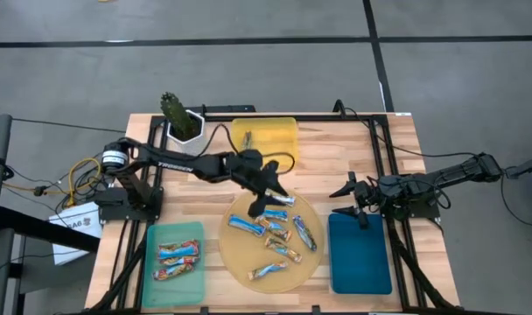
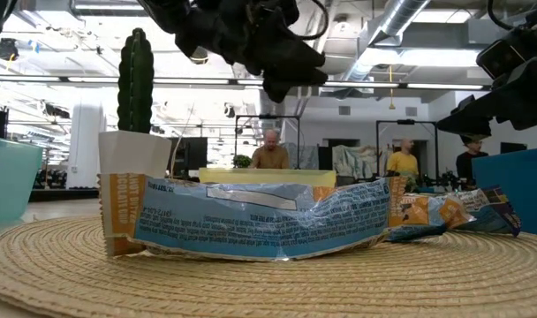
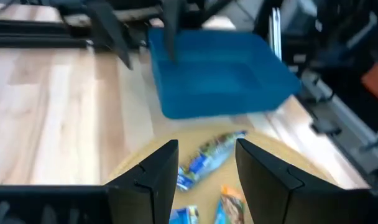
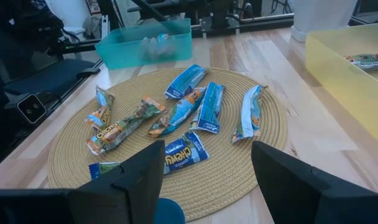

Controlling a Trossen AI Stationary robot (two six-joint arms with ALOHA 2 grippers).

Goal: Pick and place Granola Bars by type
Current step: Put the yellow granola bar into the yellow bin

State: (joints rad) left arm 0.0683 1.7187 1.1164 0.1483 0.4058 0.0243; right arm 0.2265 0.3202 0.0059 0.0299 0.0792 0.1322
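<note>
Hovering left gripper (image 1: 273,194) over mat (image 1: 240,258), fingers parted, holding nothing. Targeting blue-white bar (image 3: 211,157) lying directly below between fingertips, near mat's far edge. Descending straight, centring on bar's width before closing. Idling right gripper (image 1: 353,203) part open beside blue tray (image 1: 360,262).

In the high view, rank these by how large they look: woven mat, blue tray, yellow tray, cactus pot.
1. Woven mat, clearly the largest.
2. Blue tray.
3. Yellow tray.
4. Cactus pot, the smallest.
</note>
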